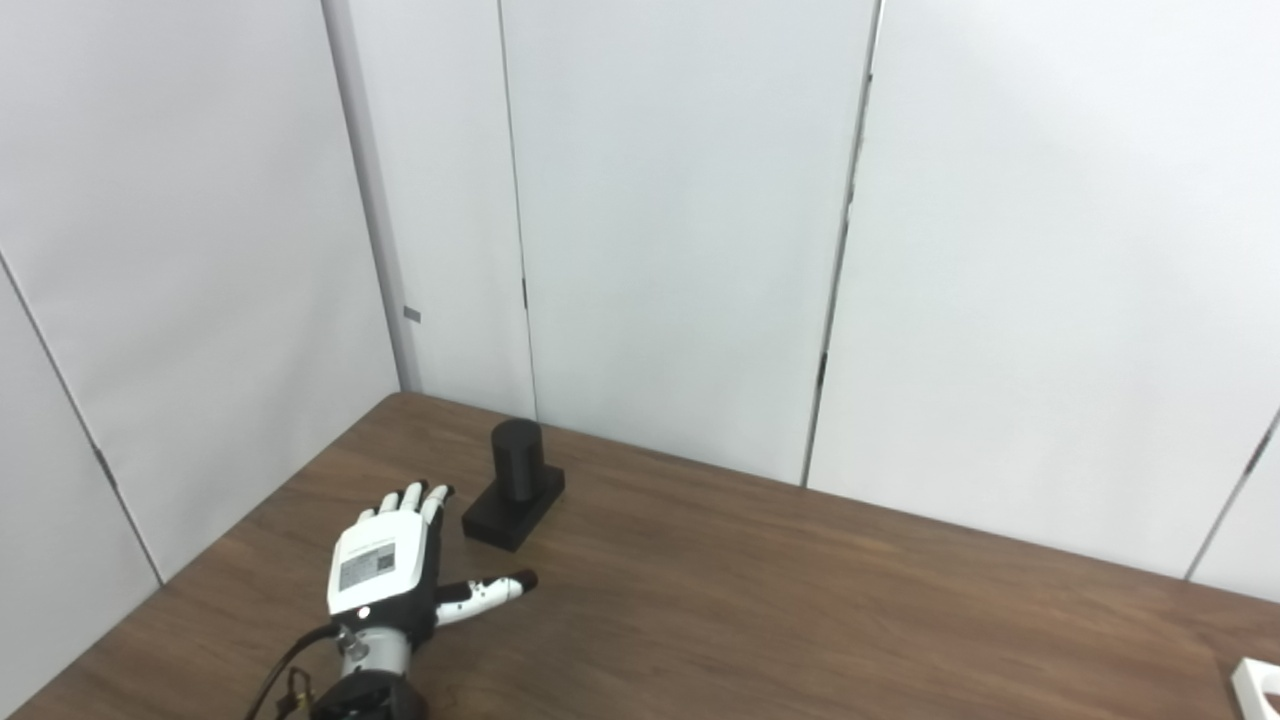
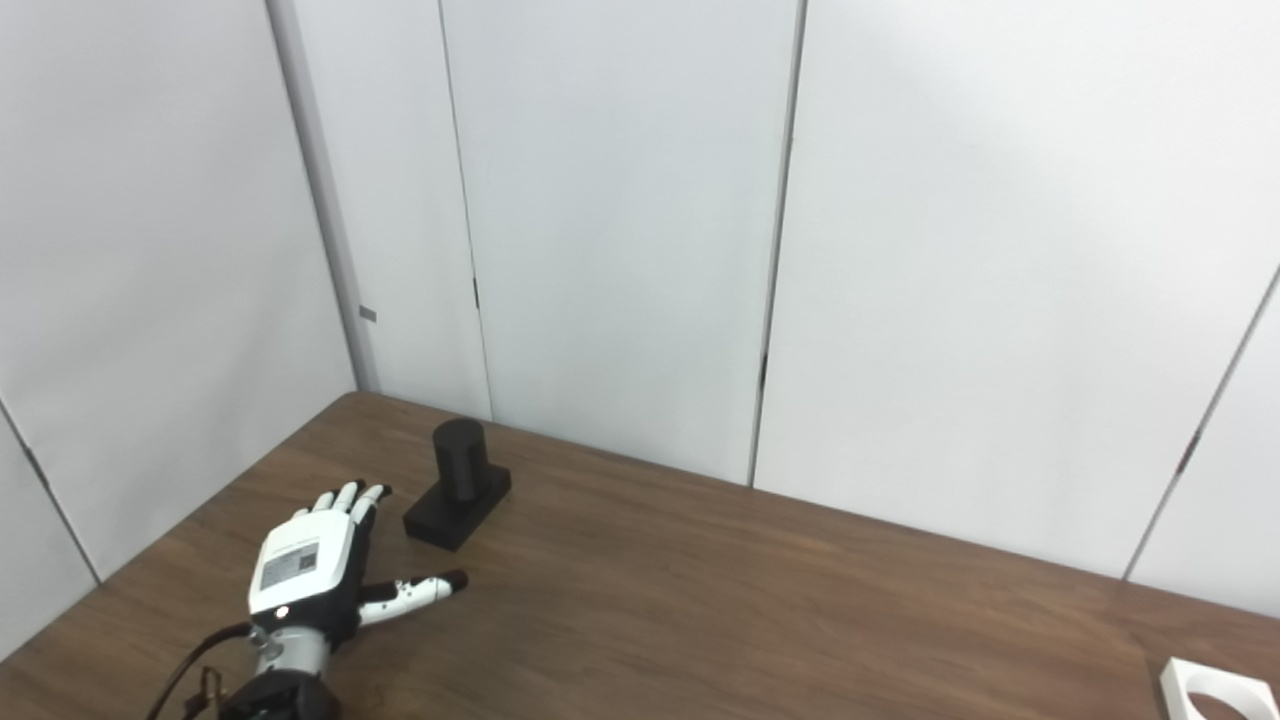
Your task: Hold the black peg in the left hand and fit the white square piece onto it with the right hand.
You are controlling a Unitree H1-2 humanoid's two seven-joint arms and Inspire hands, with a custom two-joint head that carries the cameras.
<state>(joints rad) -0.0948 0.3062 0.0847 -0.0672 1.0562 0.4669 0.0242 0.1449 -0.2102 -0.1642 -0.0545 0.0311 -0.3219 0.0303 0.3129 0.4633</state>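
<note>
Our left hand (image 1: pixel 385 560) hovers with fingers spread and holds nothing. The black peg (image 1: pixel 516 460) stands upright on its base on the surface (image 1: pixel 800 600), just beyond the fingertips and slightly right. The white square piece (image 2: pixel 1215 690) lies well apart, far right. We cannot see our right hand.

— Both set head-high, side by side, looking down across the table (image 1: pixel 760 600) toward the wall panels (image 1: pixel 680 220)?
— Yes; right eye shifted slightly rightward. Shared: left hand (image 1: pixel 385 565), black peg (image 2: pixel 458 485), tabletop. Moderately distant.
</note>
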